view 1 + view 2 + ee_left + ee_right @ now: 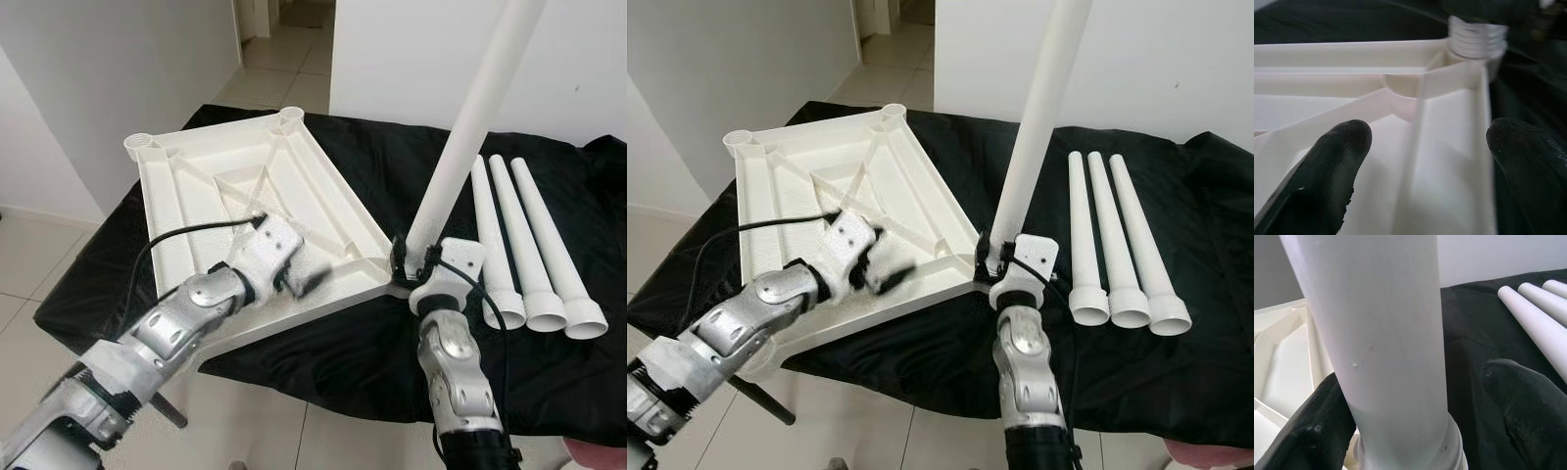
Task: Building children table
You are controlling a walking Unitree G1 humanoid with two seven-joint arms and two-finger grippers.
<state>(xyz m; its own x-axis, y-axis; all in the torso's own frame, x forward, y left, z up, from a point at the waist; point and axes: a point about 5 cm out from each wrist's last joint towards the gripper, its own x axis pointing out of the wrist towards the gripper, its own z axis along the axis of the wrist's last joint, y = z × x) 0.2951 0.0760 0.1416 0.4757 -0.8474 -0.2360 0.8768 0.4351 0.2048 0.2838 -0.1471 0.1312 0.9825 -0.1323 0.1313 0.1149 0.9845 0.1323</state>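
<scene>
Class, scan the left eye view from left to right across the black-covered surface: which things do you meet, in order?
Left gripper over the upturned white tabletop → upright table leg at the right gripper → three loose legs lying side by side.

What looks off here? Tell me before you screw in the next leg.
The standing leg leans toward the robot's right instead of rising square from the upturned tabletop; its threads still show above the corner socket, so it isn't fully seated. The right claw stands open around its base. Three spare legs lie tidy.
</scene>
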